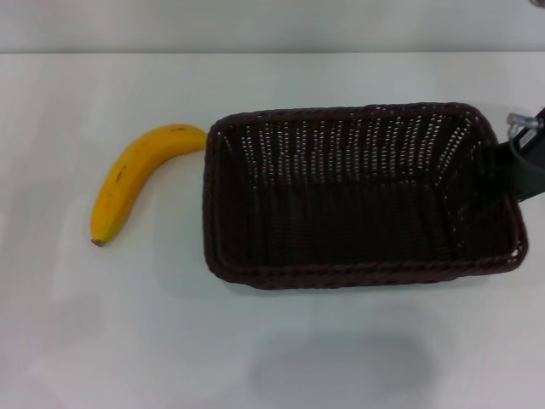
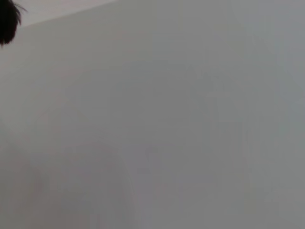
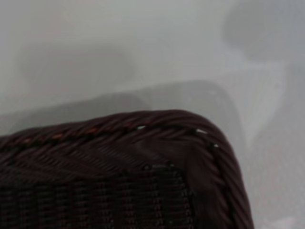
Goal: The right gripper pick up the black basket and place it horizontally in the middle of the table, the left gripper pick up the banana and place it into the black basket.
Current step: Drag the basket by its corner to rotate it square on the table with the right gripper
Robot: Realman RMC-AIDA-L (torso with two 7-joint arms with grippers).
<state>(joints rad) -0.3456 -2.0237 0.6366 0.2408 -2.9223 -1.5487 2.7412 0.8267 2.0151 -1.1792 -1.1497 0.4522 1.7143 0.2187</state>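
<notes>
The black basket point(image 1: 341, 274) stands long side across on the middle of the table point(image 1: 102, 341). My right gripper point(image 1: 519, 162) is at the basket's right end wall and holds it by the rim. The right wrist view shows a corner of the braided rim point(image 3: 143, 126) close up, with the white tabletop beyond. The banana point(image 1: 128, 183) lies on the table just left of the basket, its upper end near the basket's far left corner. My left gripper is out of view; its wrist view shows mostly a plain pale surface.
A soft shadow point(image 1: 341, 366) falls on the table near the front edge. A small dark shape point(image 2: 7, 21) sits in a corner of the left wrist view. The table's far edge point(image 1: 255, 53) meets a pale wall.
</notes>
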